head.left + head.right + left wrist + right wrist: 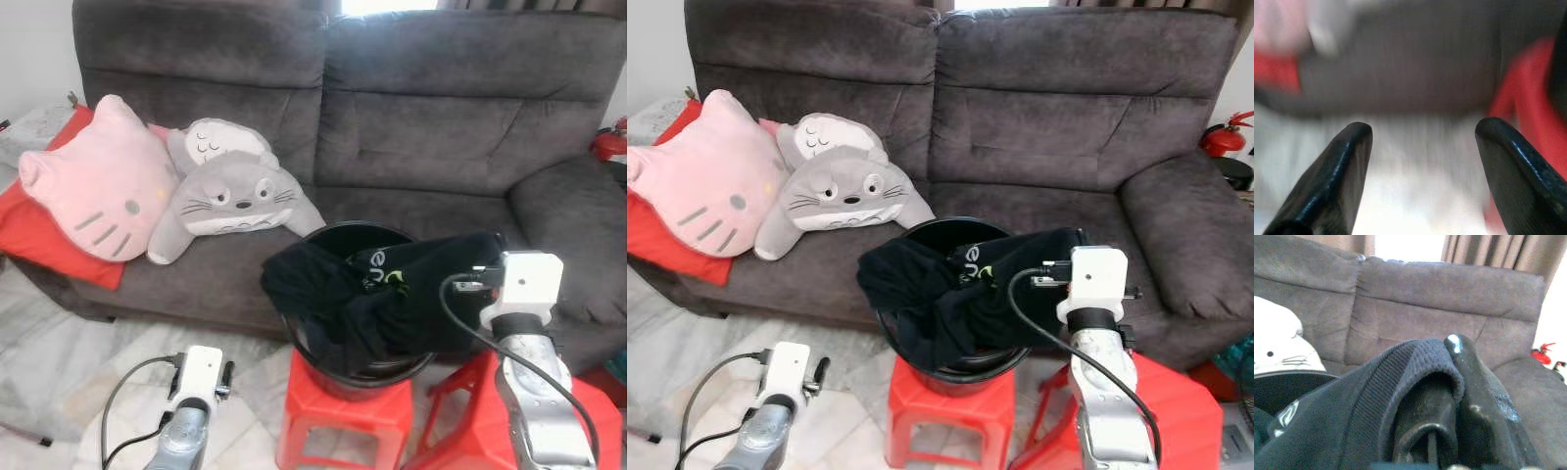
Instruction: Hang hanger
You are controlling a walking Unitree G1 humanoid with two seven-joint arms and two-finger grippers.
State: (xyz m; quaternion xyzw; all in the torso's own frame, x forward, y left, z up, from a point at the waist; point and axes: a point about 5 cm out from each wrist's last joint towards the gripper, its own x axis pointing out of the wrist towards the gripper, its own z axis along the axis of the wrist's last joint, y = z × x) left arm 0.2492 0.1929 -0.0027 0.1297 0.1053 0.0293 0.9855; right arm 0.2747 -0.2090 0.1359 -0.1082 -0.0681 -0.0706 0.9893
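A black garment (372, 289) with a green-and-white logo spills over the rim of a black bucket (345, 376). The bucket stands on a red stool (343, 421) in front of the sofa. My right gripper (1442, 357) is shut on the black garment's ribbed hem; the cloth wraps over one finger, and the other black finger (1474, 387) shows beside it. The right wrist (521, 284) sits at the bucket's right side, with the garment's end draped over the fingers. My left gripper (1420, 129) is open, low over the floor to the left of the stool, holding nothing.
A dark grey sofa (441, 147) spans the back, with a pink cat cushion (98, 176), a grey plush (235, 196) and a red cushion (39, 235) at its left. A second red stool (470, 411) stands under my right arm. Pale marble floor (59, 372) lies on the left.
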